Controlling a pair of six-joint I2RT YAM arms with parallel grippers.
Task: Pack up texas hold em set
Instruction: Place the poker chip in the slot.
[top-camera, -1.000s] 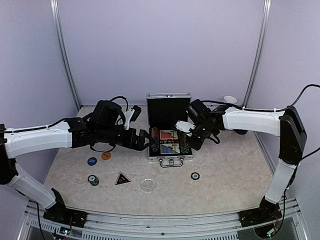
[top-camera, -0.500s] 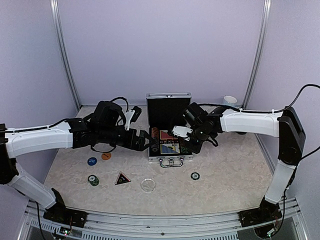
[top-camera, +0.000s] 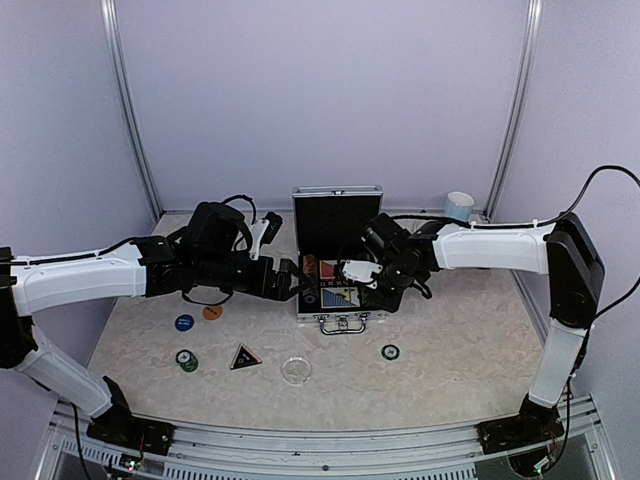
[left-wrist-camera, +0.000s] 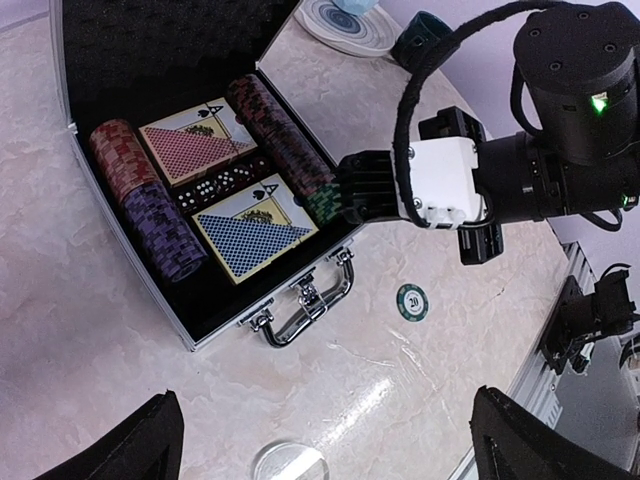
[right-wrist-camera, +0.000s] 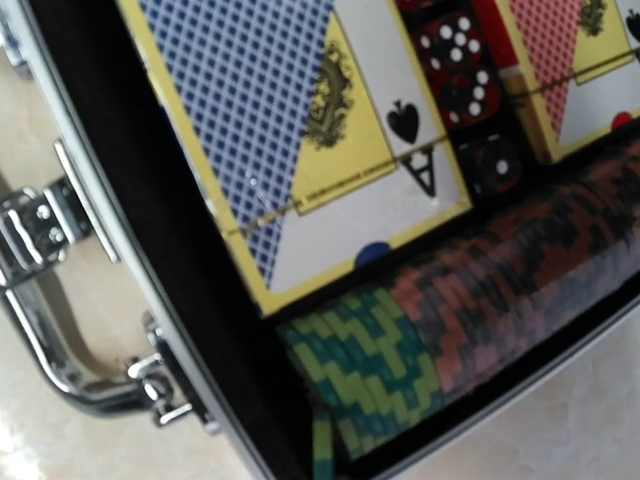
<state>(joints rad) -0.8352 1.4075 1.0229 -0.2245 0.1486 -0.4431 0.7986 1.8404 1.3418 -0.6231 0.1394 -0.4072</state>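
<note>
Right pincer (left-wrist-camera: 345, 195), grip unclear, is shifted over the case (left-wrist-camera: 230, 322); green chips (right-wrist-camera: 365, 370) are slotted. Left pincer (left-wrist-camera: 330, 440) is held released.

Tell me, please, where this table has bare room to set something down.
The widest bare patch of table lies right of the briefcase, past the single green chip. A smaller one lies between that chip and the clear disc. Crowded: front left around the black triangle, and at the briefcase.

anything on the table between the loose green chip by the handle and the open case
Nothing visible: bare table lies between the green chip and the case. The right end effector sits at its right chip row.
</note>
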